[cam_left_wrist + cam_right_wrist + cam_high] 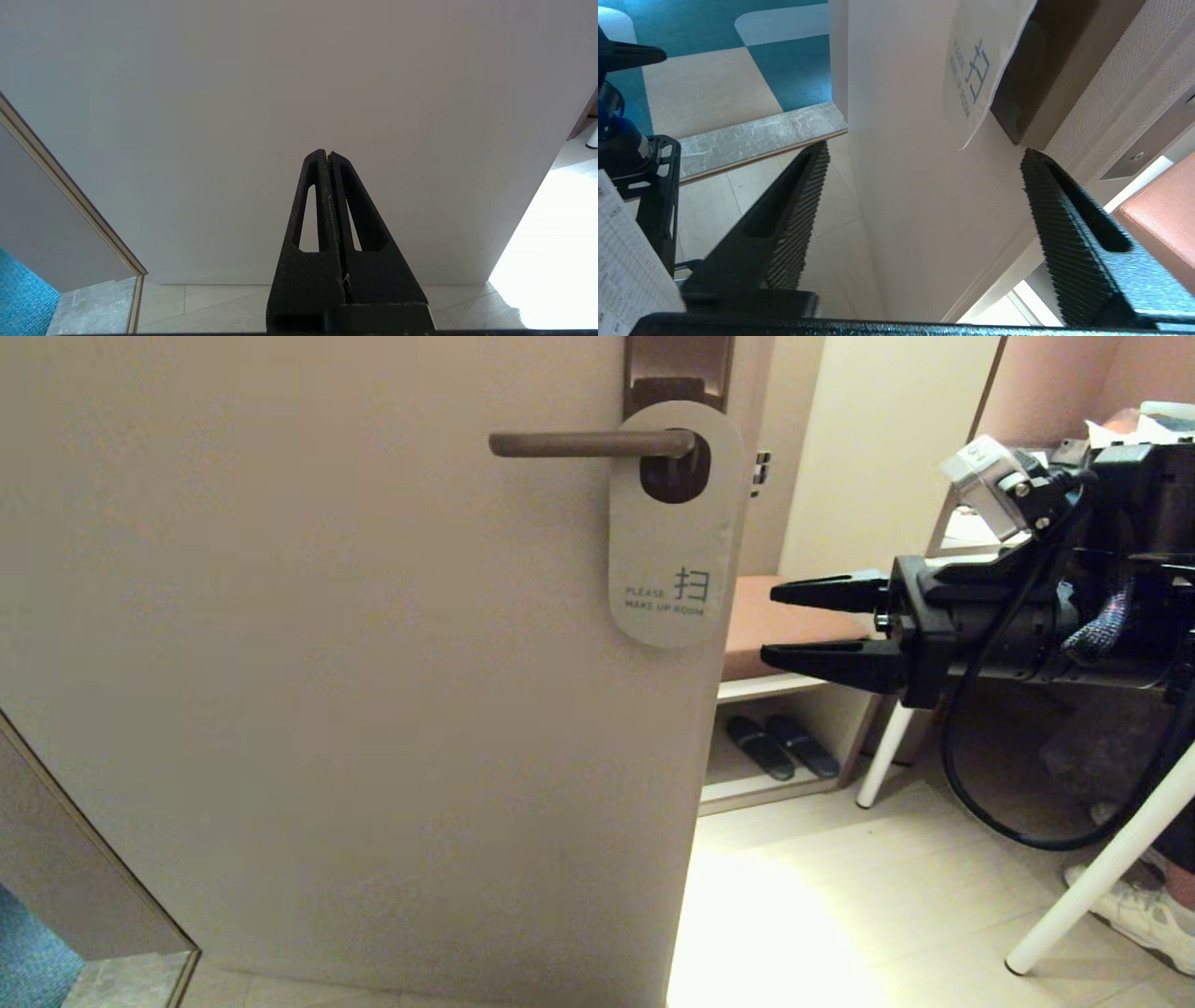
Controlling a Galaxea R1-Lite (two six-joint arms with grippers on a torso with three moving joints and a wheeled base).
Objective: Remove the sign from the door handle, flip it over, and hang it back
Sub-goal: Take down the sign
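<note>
The sign [674, 551] hangs on the door handle [588, 444] by its round hole, off-white "PLEASE MAKE UP ROOM" face outward. The handle is a brown-bronze lever on a dark plate [678, 369]. My right gripper [770, 625] is open and empty, level with the sign's lower end and just right of the door's edge, fingertips pointing at it. In the right wrist view the sign [978, 70] lies beyond the open fingers [803, 205]. My left gripper [327, 156] is shut and empty, facing the bare lower door; it does not show in the head view.
The beige door [327, 663] fills the left and middle. Right of its edge are a bench with a brown cushion [775, 621], black slippers [782, 747] under it, white legs [1102, 868], a person's shoe [1144, 910]. A door frame [93, 840] stands at lower left.
</note>
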